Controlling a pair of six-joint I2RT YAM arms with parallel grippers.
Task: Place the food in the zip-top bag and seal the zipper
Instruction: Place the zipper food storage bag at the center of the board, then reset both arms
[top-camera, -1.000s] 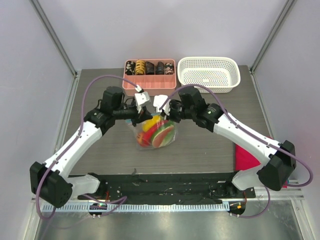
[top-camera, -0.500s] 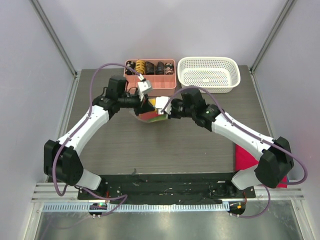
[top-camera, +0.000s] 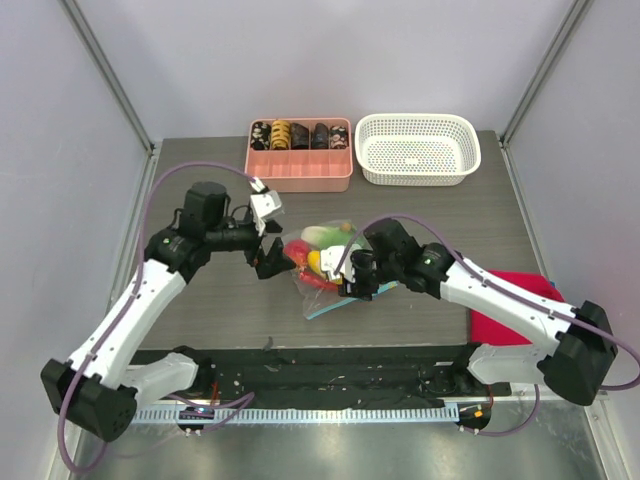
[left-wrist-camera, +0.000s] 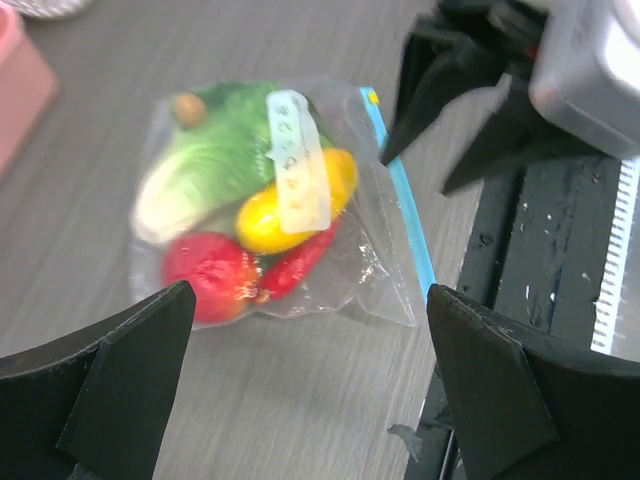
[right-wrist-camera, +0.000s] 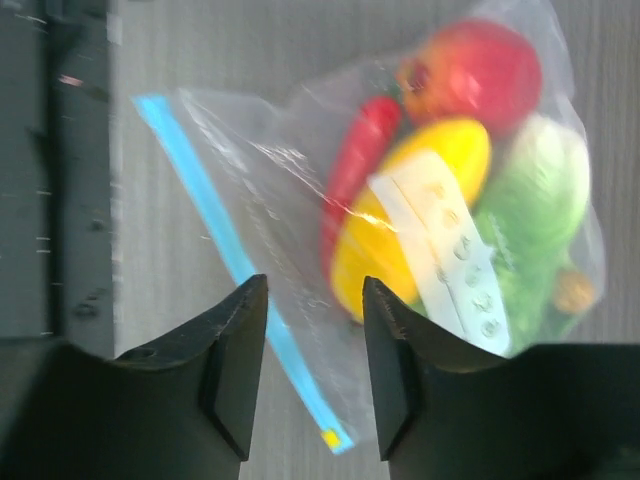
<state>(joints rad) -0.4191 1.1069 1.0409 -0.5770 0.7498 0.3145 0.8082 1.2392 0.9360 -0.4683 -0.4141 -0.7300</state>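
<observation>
The zip-top bag (top-camera: 322, 268) lies flat on the grey table between my two grippers, touched by neither. Inside it is the food: green lettuce (left-wrist-camera: 205, 160), a yellow piece (left-wrist-camera: 290, 205), a red tomato (left-wrist-camera: 205, 275) and a red chili (right-wrist-camera: 355, 160). The pale label (right-wrist-camera: 450, 260) faces up. The light-blue zipper (left-wrist-camera: 405, 215) runs along the bag's near edge (right-wrist-camera: 215, 225). My left gripper (left-wrist-camera: 310, 300) hovers wide open to the left of the bag (top-camera: 272, 258). My right gripper (right-wrist-camera: 312, 290) stands open just above the zipper end (top-camera: 355, 280).
A pink compartment tray (top-camera: 300, 172) with dark rolls and a white lattice basket (top-camera: 417, 150) stand along the back edge. A red cloth (top-camera: 510, 305) lies under the right arm. A black mat (top-camera: 330, 375) runs along the near edge.
Both grippers were shut on the bag and held it up between them. Now both have opened, the bag lies on the table, and the left arm has drawn back leftward.
</observation>
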